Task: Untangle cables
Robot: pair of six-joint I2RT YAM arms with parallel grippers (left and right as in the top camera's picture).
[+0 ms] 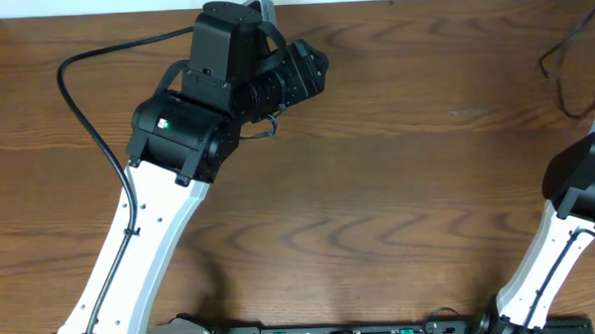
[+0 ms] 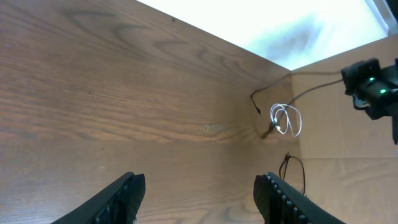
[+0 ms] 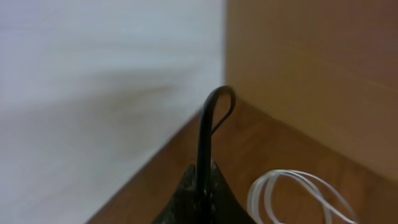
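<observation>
Right pincer (image 3: 202, 190) pinches black cable (image 3: 204, 130) — white cable (image 3: 283, 174) loops just beside.

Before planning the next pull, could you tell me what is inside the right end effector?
A black cable loop sticks out of the shut right end effector; its clamped length is hidden.

The left arm (image 1: 156, 241) slants up from the near-left corner of the wooden table (image 1: 397, 183). Its black wrist end (image 1: 274, 74) sits close to the far edge, left of centre. A thick black cord (image 1: 61, 71) loops off the arm's left side. Near the far-right corner a thin black cable (image 1: 550, 54) lies in loose bends by the right edge, beyond the right arm (image 1: 581, 187).
</observation>
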